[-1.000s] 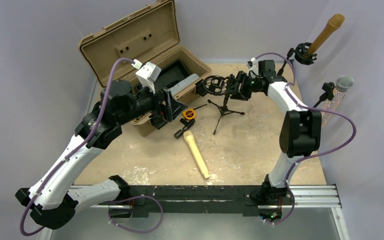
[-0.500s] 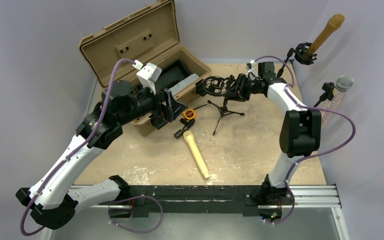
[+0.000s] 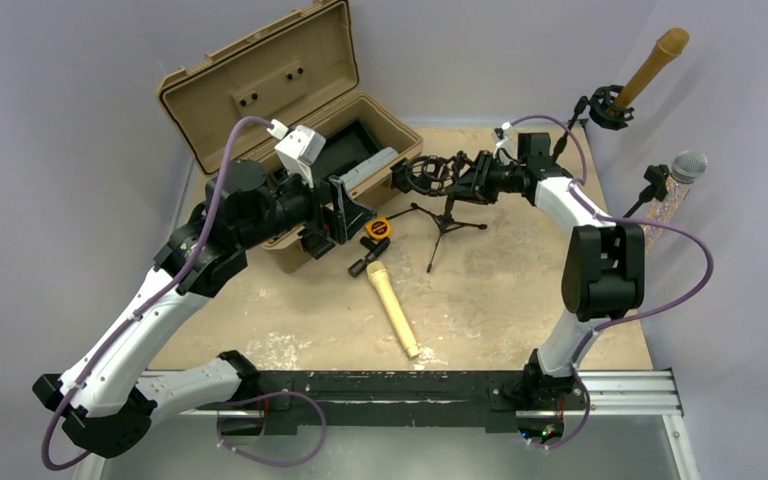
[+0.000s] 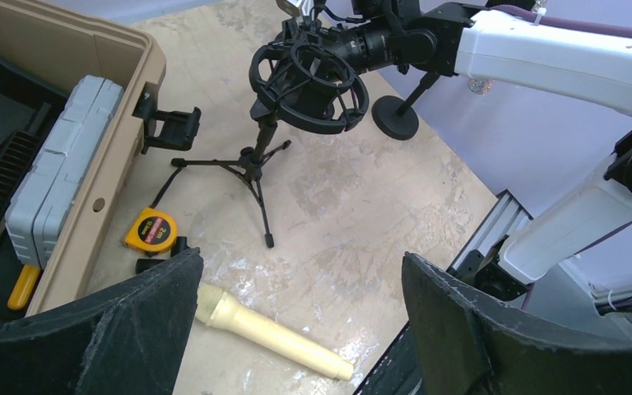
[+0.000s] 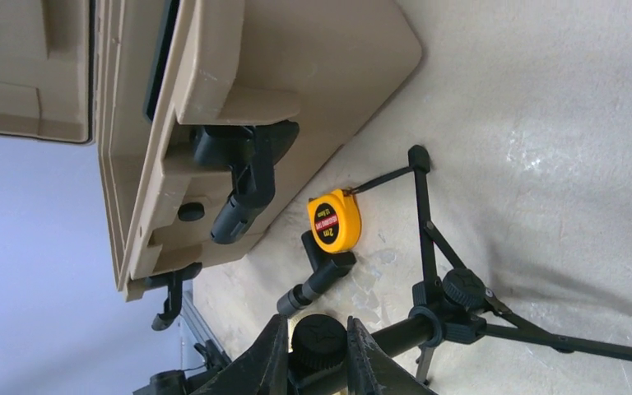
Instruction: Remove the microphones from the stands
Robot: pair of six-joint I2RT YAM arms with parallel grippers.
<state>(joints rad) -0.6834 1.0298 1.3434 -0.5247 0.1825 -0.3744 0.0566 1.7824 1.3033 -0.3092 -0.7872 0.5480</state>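
A black stand point(image 5: 463, 290) is showing between the right gripper's point(image 5: 318, 350) dark fingers point(image 5: 265, 366). Beyond them, a yellow tape measure point(image 5: 334, 220) is lying beside a tan case point(image 5: 296, 66). Below the left gripper point(image 4: 299, 263), a cream microphone point(image 4: 271, 333) is resting on the mottled beige table point(image 4: 362, 214).

My scuffed beige tabletop point(image 3: 520, 290) has an open tan plastic toolbox point(image 3: 260, 90), a black tripod mic stand point(image 3: 447, 222), a yellow tape measure point(image 3: 377, 229), a small black clip point(image 3: 364, 264) and a cream microphone point(image 3: 393, 310) lying flat.

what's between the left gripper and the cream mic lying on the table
Nothing visible. The left gripper hangs open above the cream microphone, which lies bare; the tape measure sits near its head, off it.
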